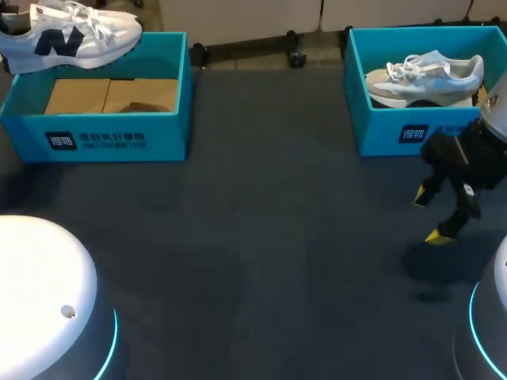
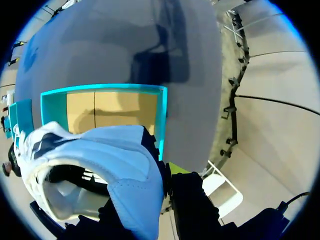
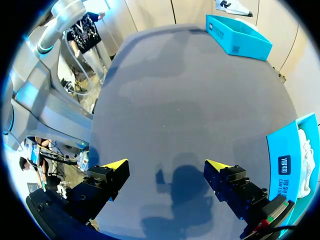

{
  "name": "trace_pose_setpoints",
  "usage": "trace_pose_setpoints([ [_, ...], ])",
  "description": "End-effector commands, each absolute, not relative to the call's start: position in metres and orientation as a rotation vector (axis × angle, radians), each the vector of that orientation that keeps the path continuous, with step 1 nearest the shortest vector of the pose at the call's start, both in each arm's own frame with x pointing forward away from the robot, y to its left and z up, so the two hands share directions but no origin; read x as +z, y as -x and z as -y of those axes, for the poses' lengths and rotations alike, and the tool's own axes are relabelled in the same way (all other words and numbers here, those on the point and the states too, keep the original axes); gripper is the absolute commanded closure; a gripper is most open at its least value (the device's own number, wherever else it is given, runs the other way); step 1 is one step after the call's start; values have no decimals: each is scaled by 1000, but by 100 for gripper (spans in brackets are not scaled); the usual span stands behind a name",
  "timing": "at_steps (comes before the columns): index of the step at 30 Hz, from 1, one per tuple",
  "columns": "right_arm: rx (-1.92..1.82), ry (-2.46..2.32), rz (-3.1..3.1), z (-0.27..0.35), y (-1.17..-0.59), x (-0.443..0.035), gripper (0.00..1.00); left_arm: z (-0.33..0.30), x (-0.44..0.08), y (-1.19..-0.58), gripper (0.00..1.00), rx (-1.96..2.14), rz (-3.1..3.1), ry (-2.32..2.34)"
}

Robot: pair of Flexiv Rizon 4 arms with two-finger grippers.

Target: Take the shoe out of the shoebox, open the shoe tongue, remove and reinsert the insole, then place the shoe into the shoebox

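Hanging at the upper left of the frame, the shoe (image 1: 75,36) was above its shoebox (image 1: 103,131), heel clamped between the left fingers (image 2: 189,195); the right fingers (image 1: 438,235) stood spread above the bench (image 1: 277,237) at right.

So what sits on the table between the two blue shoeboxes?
Nothing. In the head view, the stretch of dark table between the left shoebox and the right shoebox is bare.
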State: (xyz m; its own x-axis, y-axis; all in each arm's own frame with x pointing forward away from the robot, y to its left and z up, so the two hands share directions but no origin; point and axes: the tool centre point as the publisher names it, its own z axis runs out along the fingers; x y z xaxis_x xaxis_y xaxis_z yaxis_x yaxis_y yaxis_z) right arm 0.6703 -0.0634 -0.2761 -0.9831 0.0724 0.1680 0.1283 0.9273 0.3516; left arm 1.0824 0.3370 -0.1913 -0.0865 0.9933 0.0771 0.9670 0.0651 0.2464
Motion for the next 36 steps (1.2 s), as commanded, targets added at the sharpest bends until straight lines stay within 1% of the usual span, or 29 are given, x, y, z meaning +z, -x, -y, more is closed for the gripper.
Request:
trace_pose_setpoints([
  [1,-547,155,2935,63,-670,-277,0,-336,-191,-1078,100,367,-2199,-2041],
  [8,-547,155,2935,63,-670,-277,0,-333,-193,-1083,100,346,-2210,-2069],
  [12,-547,155,2935,63,-670,-277,0,-322,-201,-1094,100,391,-2182,-2109],
  [14,-547,155,2935,63,-670,-277,0,-316,-214,-1101,100,411,-2164,-2150],
  [24,-547,155,2935,63,-670,-277,0,-317,-253,-1120,100,431,-2225,-2154],
  [36,-547,155,2935,63,-670,-277,0,-311,-266,-1124,100,442,-2195,-2194],
])
